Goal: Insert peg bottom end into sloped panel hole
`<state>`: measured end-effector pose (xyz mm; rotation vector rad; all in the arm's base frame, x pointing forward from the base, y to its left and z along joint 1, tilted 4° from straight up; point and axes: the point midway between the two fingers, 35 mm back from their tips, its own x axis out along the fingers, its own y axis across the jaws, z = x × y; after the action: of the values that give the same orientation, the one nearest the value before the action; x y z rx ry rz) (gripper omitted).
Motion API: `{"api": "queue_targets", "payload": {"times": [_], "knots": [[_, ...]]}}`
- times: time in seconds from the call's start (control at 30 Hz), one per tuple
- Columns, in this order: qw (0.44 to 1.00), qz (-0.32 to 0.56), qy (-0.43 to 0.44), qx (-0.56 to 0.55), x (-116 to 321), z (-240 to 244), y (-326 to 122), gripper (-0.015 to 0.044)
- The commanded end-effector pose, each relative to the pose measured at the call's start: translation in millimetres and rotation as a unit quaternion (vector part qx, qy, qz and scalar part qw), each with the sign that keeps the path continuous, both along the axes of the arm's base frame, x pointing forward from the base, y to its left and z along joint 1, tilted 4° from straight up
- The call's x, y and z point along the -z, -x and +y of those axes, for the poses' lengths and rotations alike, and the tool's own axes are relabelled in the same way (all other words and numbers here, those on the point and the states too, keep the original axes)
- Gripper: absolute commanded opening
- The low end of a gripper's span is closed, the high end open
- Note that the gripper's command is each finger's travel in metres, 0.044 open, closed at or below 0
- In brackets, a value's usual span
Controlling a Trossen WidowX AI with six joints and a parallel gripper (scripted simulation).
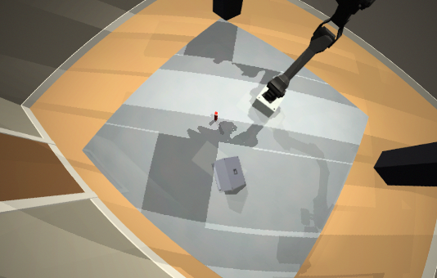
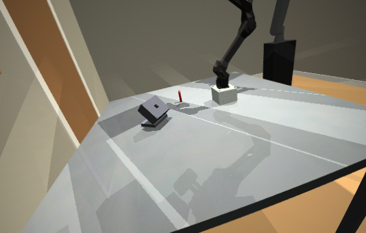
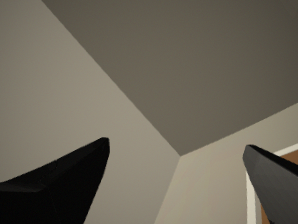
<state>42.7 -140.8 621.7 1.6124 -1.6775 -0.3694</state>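
A slim red peg (image 1: 216, 117) (image 2: 179, 96) stands upright on the table (image 1: 176, 90) (image 2: 216, 144). The grey-violet sloped panel (image 1: 231, 182) (image 2: 151, 105) stands on a small foot, apart from the peg. Its face has one small dark, squarish hole (image 1: 235, 172) (image 2: 156, 106). My gripper (image 3: 177, 148) is open in the wrist view, with its two black fingers wide apart and nothing between them. It is out of frame in the top and exterior views, where the arm rises up past the top edge, away from the peg and panel. The peg's cross-section is too small to tell.
The arm (image 1: 299, 61) (image 2: 234, 46) rises from a white base block (image 1: 267, 108) (image 2: 225, 96) beside the peg. A dark block (image 2: 278, 63) carrying a grey post stands behind it in the exterior view. The wrist view shows only walls and part of a brown panel beyond the fingers.
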Motion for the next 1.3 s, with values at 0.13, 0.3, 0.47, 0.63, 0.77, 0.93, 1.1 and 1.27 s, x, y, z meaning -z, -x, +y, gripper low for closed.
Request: {"api": "queue_targets", "payload": {"times": [0.13,0.3,0.47,0.63,0.77,0.93,1.1,1.27], "knots": [[1.0,0.02,0.018,-0.003,-1,2,-19,0.044],[0.996,0.068,0.054,-0.018,2,4,-67,0.044],[0.986,0.138,0.08,-0.041,17,3,-122,0.044],[0.971,0.208,0.092,-0.072,43,-1,-176,0.044],[0.957,0.252,0.09,-0.11,69,-4,-215,0.044],[0.937,0.303,0.073,-0.159,109,-8,-260,0.044],[0.911,0.352,0.04,-0.21,157,-13,-297,0.044],[0.881,0.395,-0.008,-0.258,212,-17,-325,0.044]]}}
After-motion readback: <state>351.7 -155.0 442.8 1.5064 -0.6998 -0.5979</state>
